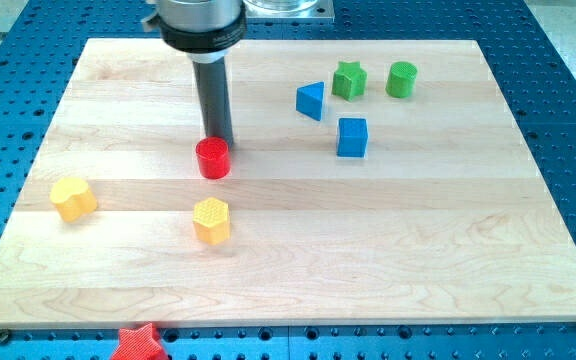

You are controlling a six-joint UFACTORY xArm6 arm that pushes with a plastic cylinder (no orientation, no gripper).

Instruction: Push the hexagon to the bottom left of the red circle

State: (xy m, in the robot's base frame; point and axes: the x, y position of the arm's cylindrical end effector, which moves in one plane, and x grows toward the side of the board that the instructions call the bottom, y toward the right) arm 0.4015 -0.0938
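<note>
Red star (135, 343) overhangs the board's bottom edge; tool state: cannot tell.

From here I see my tip (221, 138) touching the top-right edge of the red circle (213, 158). The yellow hexagon (211, 220) sits directly below that circle, apart from it. A yellow heart (72, 197) lies well to the circle's lower left, and a blue cube (352, 137) well to its right.

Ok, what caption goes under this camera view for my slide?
My tip sits just behind the red circle, with the yellow hexagon directly below it.
</note>
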